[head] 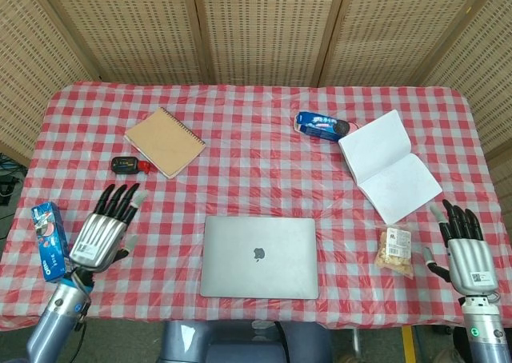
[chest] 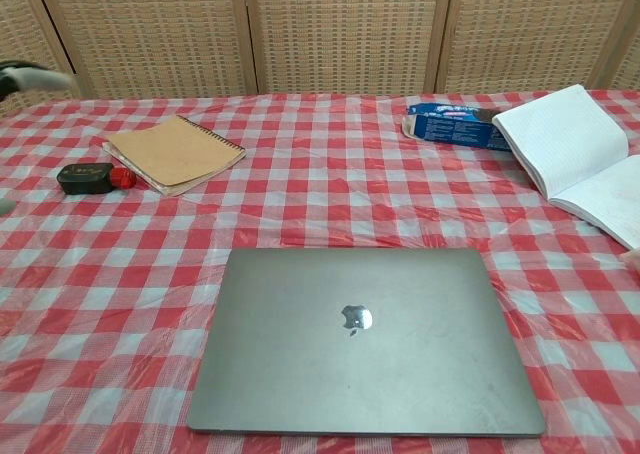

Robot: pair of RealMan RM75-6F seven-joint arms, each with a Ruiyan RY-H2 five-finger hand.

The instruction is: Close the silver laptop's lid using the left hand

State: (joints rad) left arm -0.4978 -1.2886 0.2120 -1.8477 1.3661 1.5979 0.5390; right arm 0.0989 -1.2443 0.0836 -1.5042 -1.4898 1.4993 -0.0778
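Head view: the silver laptop (head: pixel 258 257) is seen lying closed on the tabletop (head: pixel 256 167). Left hand (head: pixel 102 233) and right hand (head: pixel 466 253) are held empty, fingers spread.

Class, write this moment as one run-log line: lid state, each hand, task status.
laptop: lid shut flat | left hand: open, off laptop, beside it | right hand: open, idle at table edge | task: appears complete

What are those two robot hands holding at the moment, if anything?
Nothing. The left hand is open with its fingers spread, off to the side of the closed silver laptop. The right hand is open too, beside the table's edge.
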